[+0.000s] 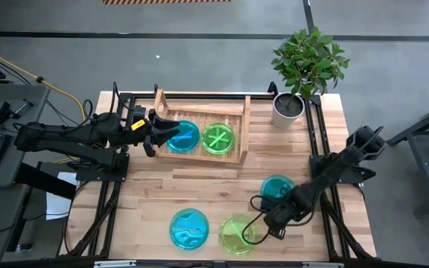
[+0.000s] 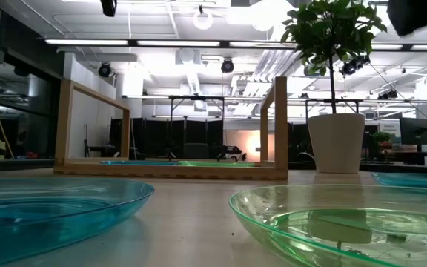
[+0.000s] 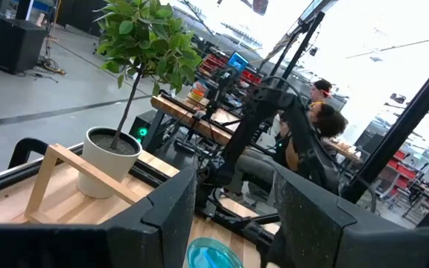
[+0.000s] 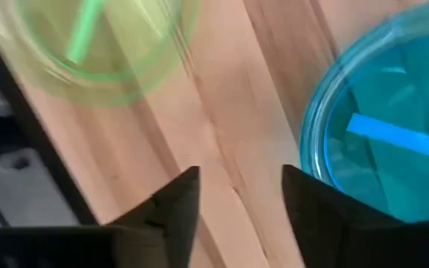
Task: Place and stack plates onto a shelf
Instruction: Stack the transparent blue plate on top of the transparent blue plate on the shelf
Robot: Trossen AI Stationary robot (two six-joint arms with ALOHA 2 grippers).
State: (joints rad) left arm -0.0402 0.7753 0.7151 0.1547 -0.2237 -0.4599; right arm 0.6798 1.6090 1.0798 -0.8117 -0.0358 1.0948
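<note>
The wooden shelf (image 1: 199, 126) sits at the table's far side. A cyan plate (image 1: 184, 137) and a green plate (image 1: 218, 138) lie flat on its slats, side by side. My left gripper (image 1: 155, 130) is open. It hovers at the shelf's left end, just beside the cyan plate's rim. A cyan plate (image 1: 189, 228) and a green plate (image 1: 238, 233) lie on the tabletop near the near edge, and another cyan plate (image 1: 278, 187) lies partly under my right arm. My right gripper (image 1: 265, 222) is open over bare wood (image 4: 229, 149), between the green plate (image 4: 95, 45) and a cyan plate (image 4: 393, 126).
A potted plant (image 1: 296, 89) stands at the far right corner, right of the shelf. A black metal frame (image 1: 315, 141) borders the table. The shelf's raised side rails (image 2: 280, 126) stand tall above its base. People sit at desks beyond the table (image 3: 319, 119).
</note>
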